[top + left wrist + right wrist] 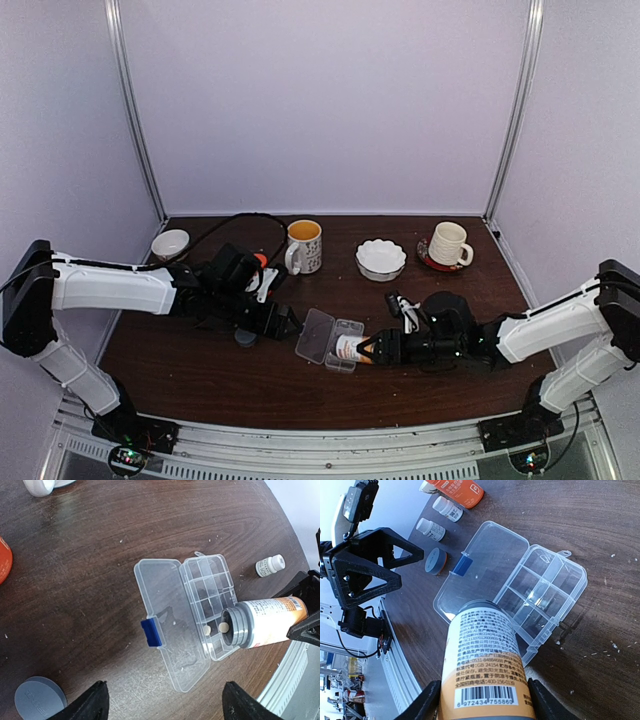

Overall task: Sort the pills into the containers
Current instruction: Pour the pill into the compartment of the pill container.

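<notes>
My right fingers [427,702] are gripping an orange-label bottle [485,660], holding it tipped on its side w/ the mouth over one end of the clear box [202,558]. Its lid [162,595] is lying open on the surface [100,555]. Two tan pills [223,627] are sitting in the box by the mouth; the other cells [212,587] are looking bare. My left fingers [92,702] are hovering spread wide, empty, beside the box. I'm judging it early: most sorting left to do. What's left in the bottle, can't tell.

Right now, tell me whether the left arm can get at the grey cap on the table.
Probably yes: the grey cap lies bare just off to one side of the open left gripper, with nothing between them. A short sideways shift should do.
</notes>
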Robot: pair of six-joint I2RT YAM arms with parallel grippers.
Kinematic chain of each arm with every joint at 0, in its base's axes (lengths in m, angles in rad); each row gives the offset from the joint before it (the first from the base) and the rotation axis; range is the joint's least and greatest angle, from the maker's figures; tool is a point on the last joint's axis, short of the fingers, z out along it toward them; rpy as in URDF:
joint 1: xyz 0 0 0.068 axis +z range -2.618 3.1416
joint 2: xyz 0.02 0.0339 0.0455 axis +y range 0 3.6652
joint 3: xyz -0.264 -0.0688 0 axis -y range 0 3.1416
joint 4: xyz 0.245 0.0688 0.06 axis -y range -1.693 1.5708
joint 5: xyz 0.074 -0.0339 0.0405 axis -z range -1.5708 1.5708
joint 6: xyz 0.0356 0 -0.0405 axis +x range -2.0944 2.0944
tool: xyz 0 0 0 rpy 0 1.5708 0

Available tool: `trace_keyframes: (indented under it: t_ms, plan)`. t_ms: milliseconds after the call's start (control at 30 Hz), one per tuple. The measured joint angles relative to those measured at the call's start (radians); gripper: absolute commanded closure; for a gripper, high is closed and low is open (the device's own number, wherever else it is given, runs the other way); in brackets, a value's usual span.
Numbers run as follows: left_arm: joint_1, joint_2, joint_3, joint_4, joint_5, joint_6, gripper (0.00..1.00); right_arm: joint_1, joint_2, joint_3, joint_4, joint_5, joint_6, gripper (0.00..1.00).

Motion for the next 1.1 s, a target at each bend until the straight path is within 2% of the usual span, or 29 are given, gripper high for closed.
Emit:
trace_keyframes:
  t_ms: [333,633,1100]
  plan:
    - [0.000,0.000,0.000,0.000,0.000,0.000,0.19,0.000,-0.043,-0.035,0.106,-0.021,0.026,1.00]
    - [0.000,0.004,0.002,0.000,0.000,0.000,0.19,0.000,-0.011,-0.112,0.211,-0.022,0.060,1.00]
    - [0.000,0.017,0.017,-0.003,0.001,0.002,0.19,-0.005,-0.016,-0.113,0.204,-0.021,0.068,1.00]
